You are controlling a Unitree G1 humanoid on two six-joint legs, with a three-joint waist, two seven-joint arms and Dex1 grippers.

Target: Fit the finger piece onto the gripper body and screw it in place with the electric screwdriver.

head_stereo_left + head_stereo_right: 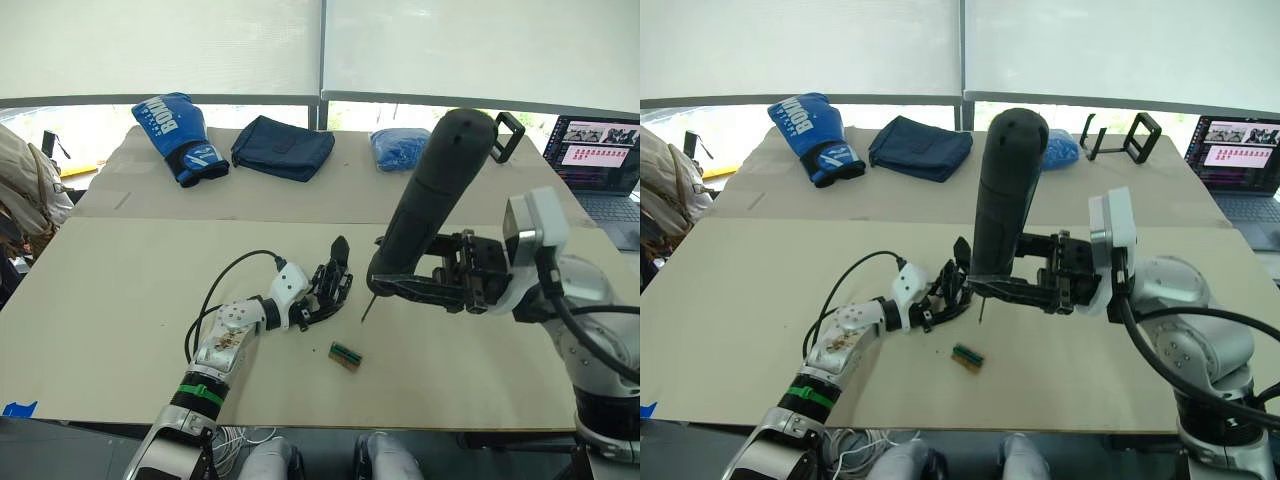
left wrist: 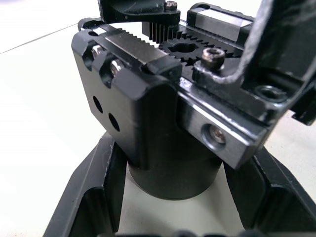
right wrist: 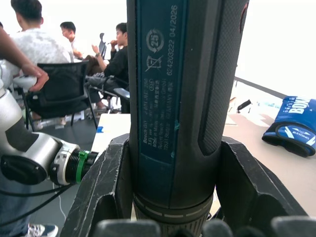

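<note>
Left eye view: at centre frame, the right end effector (image 1: 400, 283) clamps the electric screwdriver (image 1: 432, 190) upright, bit down near the gripper body (image 1: 325, 290), which the left end effector (image 1: 318, 300) pinches on the counter (image 1: 120, 300). Just below lies a small green-and-brown block (image 1: 345, 355).

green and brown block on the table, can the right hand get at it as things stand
Probably not yet. The right hand is shut on the electric screwdriver, so its fingers are occupied. The green-and-brown block itself lies bare on the table, nothing covering it.
</note>
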